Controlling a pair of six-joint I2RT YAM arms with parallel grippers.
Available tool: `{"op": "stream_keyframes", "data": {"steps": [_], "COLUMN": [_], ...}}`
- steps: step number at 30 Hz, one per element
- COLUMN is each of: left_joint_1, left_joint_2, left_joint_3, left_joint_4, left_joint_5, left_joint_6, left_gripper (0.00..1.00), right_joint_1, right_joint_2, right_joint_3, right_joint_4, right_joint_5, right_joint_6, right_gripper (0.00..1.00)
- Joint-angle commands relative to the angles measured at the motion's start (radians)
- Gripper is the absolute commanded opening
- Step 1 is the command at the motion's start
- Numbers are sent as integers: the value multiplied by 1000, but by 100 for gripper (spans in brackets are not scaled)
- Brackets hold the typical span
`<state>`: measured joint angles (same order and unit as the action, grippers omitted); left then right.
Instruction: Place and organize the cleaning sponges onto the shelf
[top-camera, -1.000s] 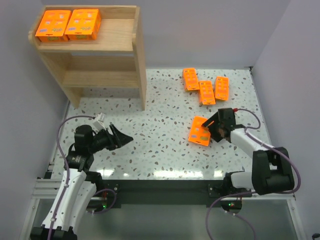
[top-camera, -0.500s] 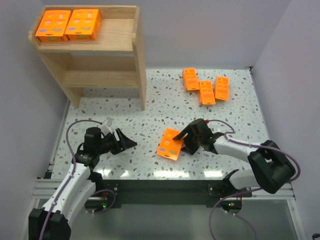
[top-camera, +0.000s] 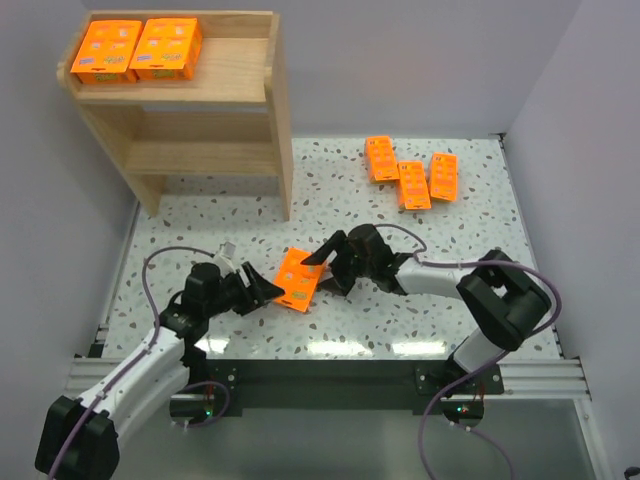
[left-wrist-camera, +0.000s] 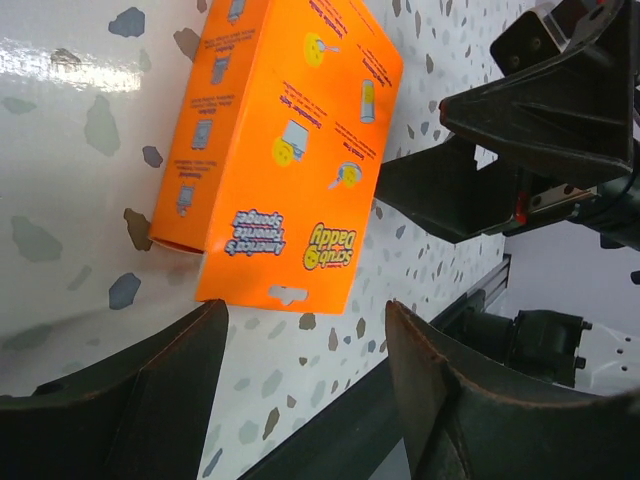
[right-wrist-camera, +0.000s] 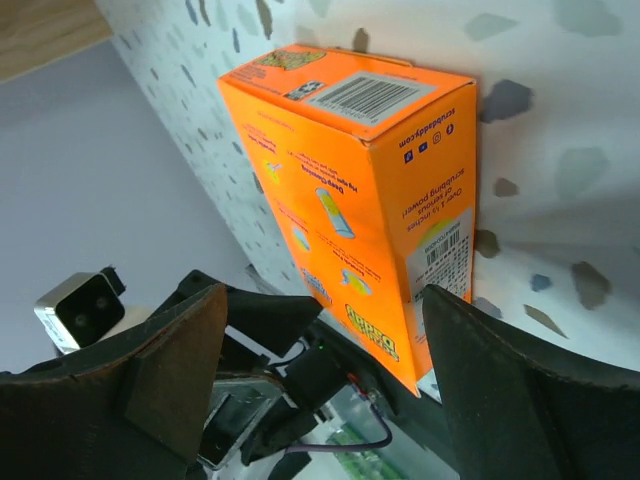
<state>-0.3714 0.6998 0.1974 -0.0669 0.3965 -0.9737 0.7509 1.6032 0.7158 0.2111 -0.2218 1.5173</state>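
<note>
A flat bright-orange rectangular sponge pack (top-camera: 297, 278) is seen on the speckled white terrazzo counter (top-camera: 230, 225), near its front edge and between the two hands. The left hand (top-camera: 262, 288) is held low at the pack's left side, its fingers spread apart. In the left wrist view the pack (left-wrist-camera: 285, 140) is shown just beyond that hand (left-wrist-camera: 305, 315), printed face up, and is not touched by either fingertip.

The right hand (top-camera: 325, 270) is set at the pack's right side, its fingers likewise parted. In the right wrist view the near end of the pack (right-wrist-camera: 340, 170) is seen between the fingers of this hand (right-wrist-camera: 322, 295). A clear gap is left at one finger, while the other is at the pack's edge; whether it touches cannot be told. Whether the pack lies fully flat on the counter cannot be told either.

The light natural-wood two-tier shelf (top-camera: 282, 130) is seen at the far left of the counter. On its top tier two further orange packs (top-camera: 107, 50) (top-camera: 167, 48) are laid side by side, touching. At the far right of the counter three more orange packs (top-camera: 382, 158) (top-camera: 414, 185) (top-camera: 443, 175) are grouped closely, well apart from the shelf.
</note>
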Motion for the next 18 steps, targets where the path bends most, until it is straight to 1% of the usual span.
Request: {"op": "stream_keyframes", "data": {"steps": [1, 2, 4, 6, 7, 8, 9, 12, 14, 15, 18], "left_joint_1": [-32, -47, -55, -69, -73, -86, -90, -95, -95, -95, -95], "left_joint_2": [-42, -54, -82, -103, -114, -124, -156, -227, -258, -285, -327], "left_joint_3": [-16, -22, -36, -38, -27, -18, 3, 17, 2, -30, -96], "left_joint_4": [27, 26, 13, -26, -90, -129, -207, -324, -336, -324, -236], "left_joint_5": [-106, -139, -156, -182, -192, -226, -246, -306, -324, -324, -323], "left_joint_6": [-110, -129, -192, -238, -276, -290, -301, -327, -336, -350, -398], "left_gripper": [70, 71, 72, 73, 73, 73, 73, 73, 73, 74, 74], "right_joint_1": [1, 1, 5, 5, 4, 4, 5, 4, 4, 4, 4], "right_joint_2": [67, 76, 80, 70, 69, 70, 72, 83, 98, 113, 119], "right_joint_3": [54, 65, 66, 85, 89, 94, 99, 93, 94, 93, 96], "right_joint_4": [85, 109, 116, 70, 57, 57, 54, 76, 109, 128, 137], "right_joint_5": [-111, -128, -142, -151, -163, -180, -195, -240, -287, -303, -324], "right_joint_6": [-6, -8, -17, -55, -63, -80, -89, -101, -106, -103, -112], "right_gripper": [82, 81, 81, 81, 81, 81, 81, 81, 80, 79, 79]}}
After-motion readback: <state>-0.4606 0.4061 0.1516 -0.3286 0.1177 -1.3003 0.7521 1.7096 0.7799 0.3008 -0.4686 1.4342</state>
